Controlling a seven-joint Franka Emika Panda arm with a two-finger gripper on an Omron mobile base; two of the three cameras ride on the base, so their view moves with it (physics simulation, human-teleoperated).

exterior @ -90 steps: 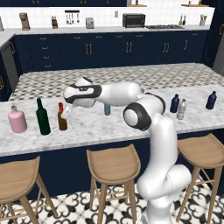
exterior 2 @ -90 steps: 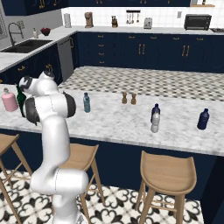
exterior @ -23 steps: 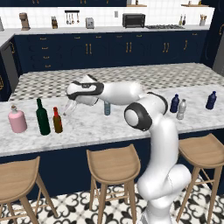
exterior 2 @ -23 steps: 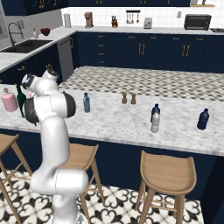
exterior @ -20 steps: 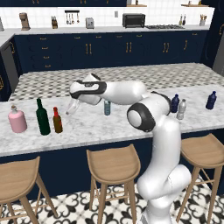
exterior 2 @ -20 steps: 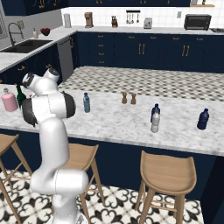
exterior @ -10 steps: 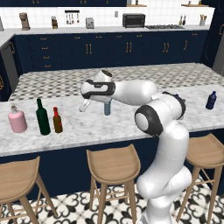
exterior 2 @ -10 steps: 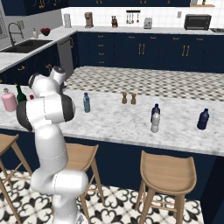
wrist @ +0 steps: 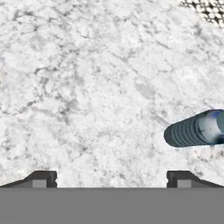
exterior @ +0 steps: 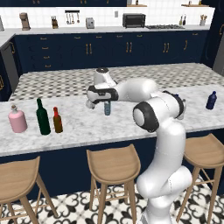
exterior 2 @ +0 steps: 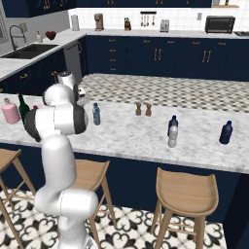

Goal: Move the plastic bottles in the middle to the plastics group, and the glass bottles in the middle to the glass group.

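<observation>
While the claw (wrist: 112, 177) hangs spread and empty over the mottled white marble table (wrist: 87, 87), the ribbed pale teal-blue plastic bottle (wrist: 194, 129) stands just beside it, mid-table, apart from the slim amber glass bottle (exterior: 57, 120).

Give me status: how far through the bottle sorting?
Done: the amber glass bottle stands beside the green bottle and pink bottle. In hand: nothing; the hand is open above the marble, near the teal plastic bottle. Left: that one, apart from the clear plastic bottle and the navy bottle.
</observation>
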